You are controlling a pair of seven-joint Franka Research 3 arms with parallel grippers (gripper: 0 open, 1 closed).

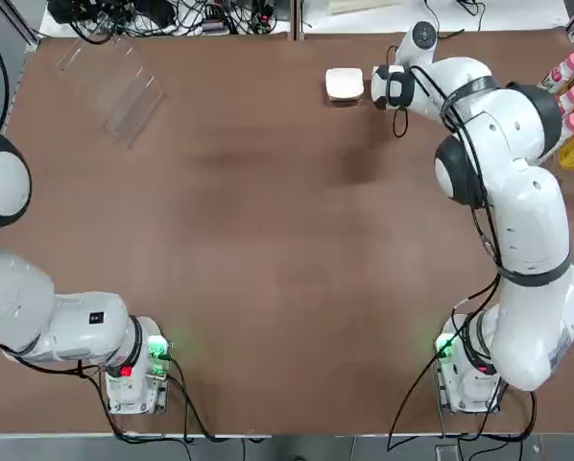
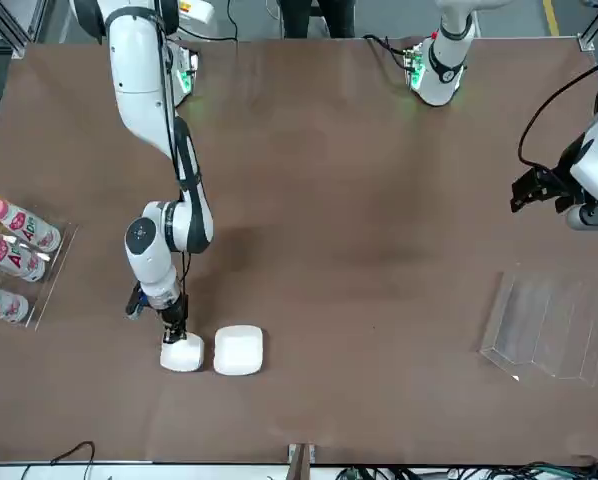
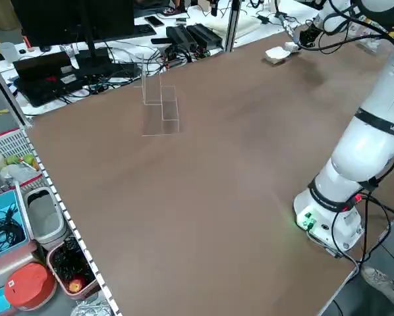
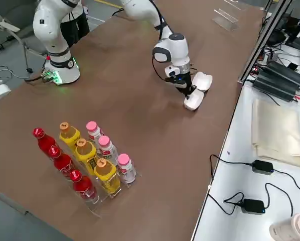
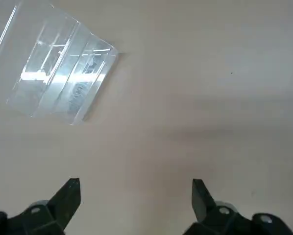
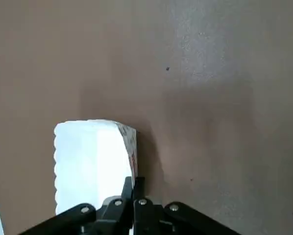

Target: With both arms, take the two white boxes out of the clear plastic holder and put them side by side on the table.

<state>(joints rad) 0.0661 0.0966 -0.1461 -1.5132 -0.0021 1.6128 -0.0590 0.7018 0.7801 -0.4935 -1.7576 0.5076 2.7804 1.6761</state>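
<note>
1. Of the two, the free white box lies flat on the table, at nine o'clock from the right gripper, seen the robot's way
2. Our other white box sits directly below that gripper, at three o'clock from its twin, just beside it with a narrow gap
3. The right gripper's jaws are drawn together at this box's edge; whether they pinch its wall, we cannot tell
4. We judge the placing nearly finished: the right arm is nearer, and should let go and lift straight up, since drifting toward nine could nudge the pair
5. Well off toward nine o'clock lies the clear plastic holder; the left gripper hangs at its six o'clock, wide and holding nothing
</note>
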